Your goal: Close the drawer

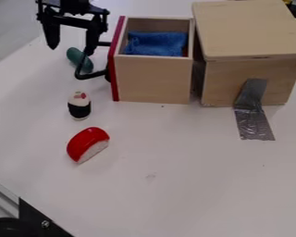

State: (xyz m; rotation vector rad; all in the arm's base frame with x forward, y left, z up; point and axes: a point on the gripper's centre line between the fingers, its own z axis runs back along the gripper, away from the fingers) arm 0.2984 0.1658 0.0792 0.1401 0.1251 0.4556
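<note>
End effector [70, 50]: 11 o'clock, fingers wide apart.
Toy sushi roll [79, 106]: between 9 and 10 o'clock.
Red-topped toy sushi [89, 144]: 8 o'clock.
Drawer [153, 78]: 12 o'clock, open, blue cloth [155, 44] inside.
Wooden cabinet [249, 28]: drawer's 3 o'clock.

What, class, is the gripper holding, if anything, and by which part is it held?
Nothing is held: the gripper hangs open, with one finger close to the black handle of the drawer but not closed on it.
</note>
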